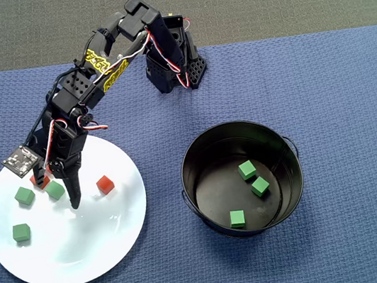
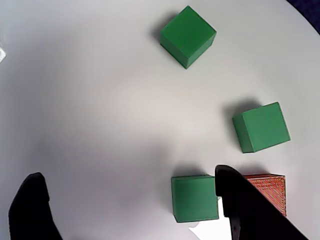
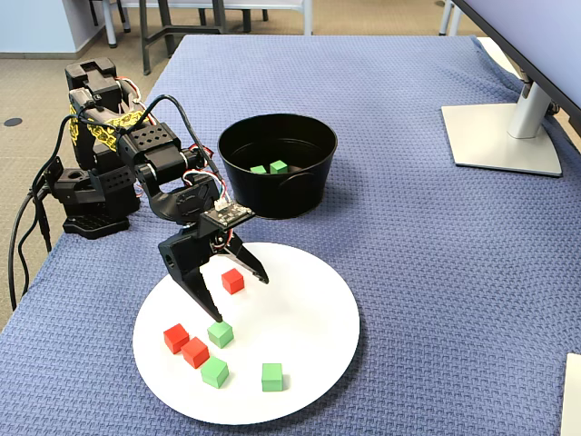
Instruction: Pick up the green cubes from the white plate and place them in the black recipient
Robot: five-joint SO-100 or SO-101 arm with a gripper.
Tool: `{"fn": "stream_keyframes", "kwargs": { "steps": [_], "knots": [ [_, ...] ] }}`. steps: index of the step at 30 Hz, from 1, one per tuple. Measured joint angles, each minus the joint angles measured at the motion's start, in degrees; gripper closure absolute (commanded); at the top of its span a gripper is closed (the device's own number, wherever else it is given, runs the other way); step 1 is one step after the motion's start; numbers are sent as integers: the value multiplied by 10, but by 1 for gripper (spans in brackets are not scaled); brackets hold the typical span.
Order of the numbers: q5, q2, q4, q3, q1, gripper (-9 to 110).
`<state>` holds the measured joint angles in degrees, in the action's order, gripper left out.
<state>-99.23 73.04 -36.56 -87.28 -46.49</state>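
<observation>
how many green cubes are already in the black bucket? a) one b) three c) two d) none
b) In the overhead view three green cubes lie on the floor of the black bucket: one at, one at and one at; three more green cubes remain on the white plate.

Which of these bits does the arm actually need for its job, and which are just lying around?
Needed: green cubes, three on the white plate, three already in the black bucket; open gripper.

Just there: red cubes on the plate, monitor stand, blue cloth.
</observation>
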Motion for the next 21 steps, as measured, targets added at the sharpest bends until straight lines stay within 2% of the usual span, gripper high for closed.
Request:
{"fn": "stream_keyframes", "kwargs": {
  "steps": [21],
  "knots": [
    [-44, -7, 25, -65, -11, 61]
  ]
}}
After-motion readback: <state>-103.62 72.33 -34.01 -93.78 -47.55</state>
